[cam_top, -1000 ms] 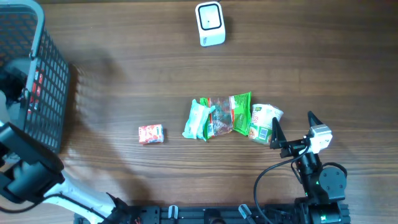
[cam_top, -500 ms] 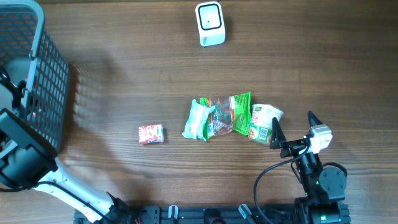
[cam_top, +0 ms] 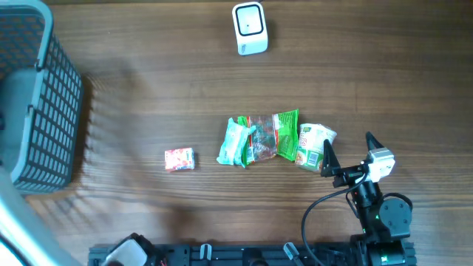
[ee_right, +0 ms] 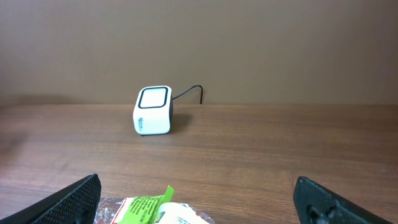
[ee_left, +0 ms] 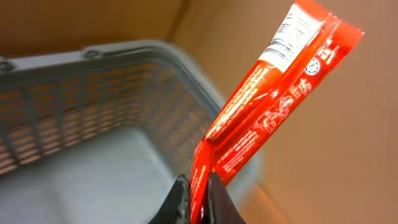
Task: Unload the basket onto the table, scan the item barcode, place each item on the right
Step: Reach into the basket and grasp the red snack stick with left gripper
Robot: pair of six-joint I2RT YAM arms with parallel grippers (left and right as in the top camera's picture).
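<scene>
**Red sachet pinched over the basket, right fingers wide beside the packets**

The left gripper point(ee_left: 197, 190) is closed tight on the lower end of a long red sachet point(ee_left: 273, 99). The sachet stands out slanted from between the fingers, with a white printed panel at its far end. I cannot tell whether a barcode is on that panel. Behind and below the sachet is the grey basket point(ee_left: 118, 74), showing its lattice wall and its floor. The overhead view shows neither this gripper nor the sachet, only a blurred white part of the left arm point(cam_top: 9, 222) at the lower left edge, near the basket.

The right gripper point(cam_top: 346, 144) holds nothing. Its fingers are spread wide, low at the near side of the table point(cam_top: 148, 81). Just beside one finger lies a white-green packet point(cam_top: 315, 145). It ends a row of three touching packets, with a green packet point(cam_top: 286, 134) that has a clear reddish window point(cam_top: 260, 142) and a pale green packet point(cam_top: 235, 142). A small orange packet point(cam_top: 179, 159) lies alone between this row and the basket. The scanner point(cam_top: 250, 28) stands at the far side, well apart from all of them. Its window is turned toward the near side and its cable point(ee_right: 189, 92) goes behind it. In the right wrist view, the row of packets lies between the fingers and the scanner.
</scene>
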